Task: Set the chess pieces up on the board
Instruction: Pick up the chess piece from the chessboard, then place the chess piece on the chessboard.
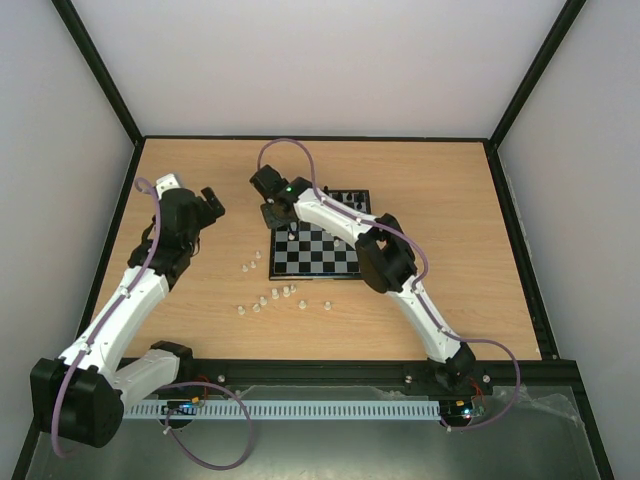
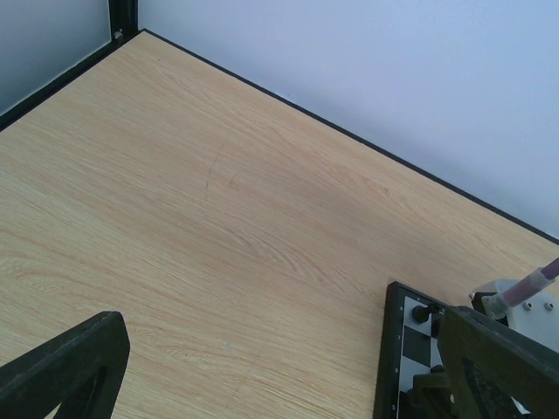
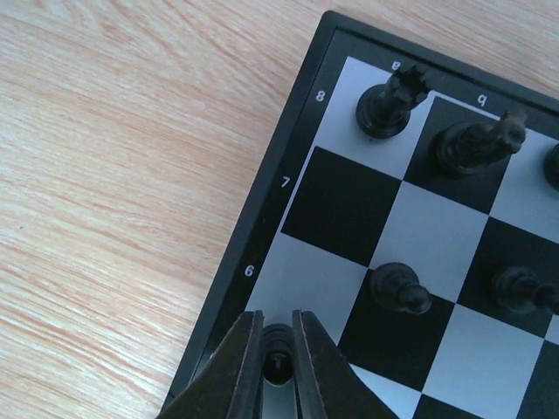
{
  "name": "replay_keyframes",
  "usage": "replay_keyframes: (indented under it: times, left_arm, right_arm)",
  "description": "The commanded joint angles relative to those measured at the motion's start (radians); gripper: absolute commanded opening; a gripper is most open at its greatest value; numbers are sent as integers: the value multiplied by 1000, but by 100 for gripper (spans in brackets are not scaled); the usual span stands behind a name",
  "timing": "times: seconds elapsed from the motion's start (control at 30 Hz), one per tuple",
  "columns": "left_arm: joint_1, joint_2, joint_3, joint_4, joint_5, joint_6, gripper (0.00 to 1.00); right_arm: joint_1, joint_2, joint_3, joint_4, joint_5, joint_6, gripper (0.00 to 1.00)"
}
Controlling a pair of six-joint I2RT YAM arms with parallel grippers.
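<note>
The board (image 1: 314, 276) lies at the table's middle, its left edge seen close in the right wrist view (image 3: 262, 218). Several whitish chess pieces (image 1: 265, 298) lie loose on the wood in front of and left of the board. My right gripper (image 1: 272, 215) hangs over the board's far left edge. In its wrist view the right gripper (image 3: 279, 349) is shut on a small black pawn (image 3: 279, 362) on a dark edge square below row 6. My left gripper (image 1: 205, 205) stands open over bare wood left of the board, nothing between its fingers (image 2: 70, 367).
Black figures stand on the board's far rows: a rook (image 3: 393, 100), a knight (image 3: 476, 144) and pawns (image 3: 400, 290). The board's corner (image 2: 390, 367) shows in the left wrist view. Black frame rails (image 1: 320, 138) and white walls ring the table.
</note>
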Motion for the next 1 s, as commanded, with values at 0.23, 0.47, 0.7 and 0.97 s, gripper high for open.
replay_keyframes:
  times: [0.23,0.47,0.7,0.97]
  left_arm:
    - [9,25,-16,32,5,5,100]
    - [9,32,-13,36,0,4,99]
    - [10,41,-13,39,0,4,100]
    - [9,44,-13,41,-1,7,100]
  right_arm:
    - [-50,41,102,-22,8,-23,10]
    - [-57,65,150,-6,-9,-38,10]
    - [-57,86,161,7,-34,-41,11]
    - [-59,105,170,19,-24,-41,11]
